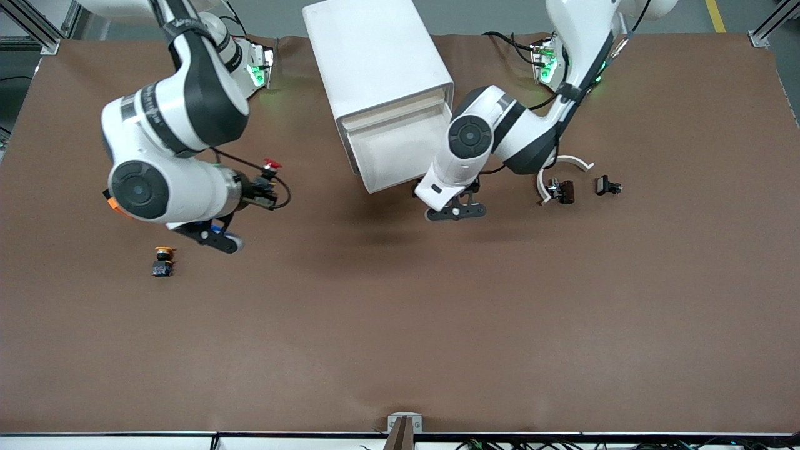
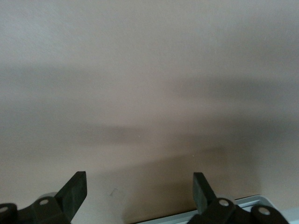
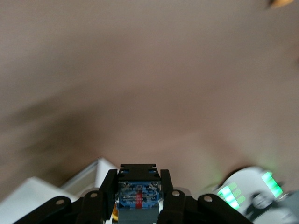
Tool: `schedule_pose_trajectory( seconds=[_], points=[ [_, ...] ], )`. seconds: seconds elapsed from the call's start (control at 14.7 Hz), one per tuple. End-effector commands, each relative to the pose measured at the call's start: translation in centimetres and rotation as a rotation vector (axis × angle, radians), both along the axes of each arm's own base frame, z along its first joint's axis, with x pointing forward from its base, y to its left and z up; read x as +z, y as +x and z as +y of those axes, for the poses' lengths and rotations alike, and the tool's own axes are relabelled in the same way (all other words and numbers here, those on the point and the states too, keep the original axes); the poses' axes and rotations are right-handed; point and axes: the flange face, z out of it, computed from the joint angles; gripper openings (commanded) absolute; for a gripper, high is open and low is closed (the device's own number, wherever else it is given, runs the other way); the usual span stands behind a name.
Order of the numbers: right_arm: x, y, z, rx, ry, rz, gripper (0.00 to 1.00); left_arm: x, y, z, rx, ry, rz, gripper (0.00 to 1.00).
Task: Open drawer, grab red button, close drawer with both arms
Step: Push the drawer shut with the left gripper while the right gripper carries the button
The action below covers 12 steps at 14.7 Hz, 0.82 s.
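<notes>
The drawer (image 1: 394,147) stands pulled out of the top of the white cabinet (image 1: 375,56), and the part of its white inside that shows is bare. My right gripper (image 1: 215,236) hangs over the table toward the right arm's end, shut on the button (image 3: 138,196). Only the button's dark blue body with a red-striped label shows between the fingers, and its red cap sticks out. My left gripper (image 1: 456,211) hovers low over the table just in front of the drawer. It is open (image 2: 139,191), and bare table and the drawer's edge show between its fingers.
A like button with a yellow-orange cap (image 1: 164,259) stands on the table close to the right gripper. A white curved piece (image 1: 565,164) and two small dark parts (image 1: 562,190) (image 1: 607,185) lie toward the left arm's end. Something orange (image 1: 112,205) peeks from under the right arm.
</notes>
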Motion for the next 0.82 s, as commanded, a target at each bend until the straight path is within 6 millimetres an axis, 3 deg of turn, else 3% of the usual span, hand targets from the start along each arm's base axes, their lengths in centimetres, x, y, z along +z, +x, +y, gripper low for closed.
schedule_pose_trajectory(
  seconds=[0.0,0.2,0.55,0.75],
  points=[
    [-0.1,1.1,-4.2,0.153,0.012,-0.038,0.29,-0.7,-1.5,-1.6,-0.003,0.015,0.006,1.0],
    [-2.9,3.0,-9.5,0.289,0.032,-0.114,0.29,-2.1,-4.0,-3.9,0.032,0.04,0.031,1.0],
    [-9.8,5.8,-16.8,0.406,0.002,-0.272,0.29,-1.2,-8.1,-6.9,0.056,0.038,0.103,1.0],
    [-13.8,6.8,-18.7,0.426,0.008,-0.283,0.29,-0.9,-9.8,-8.1,0.058,0.024,0.133,1.0]
  ],
)
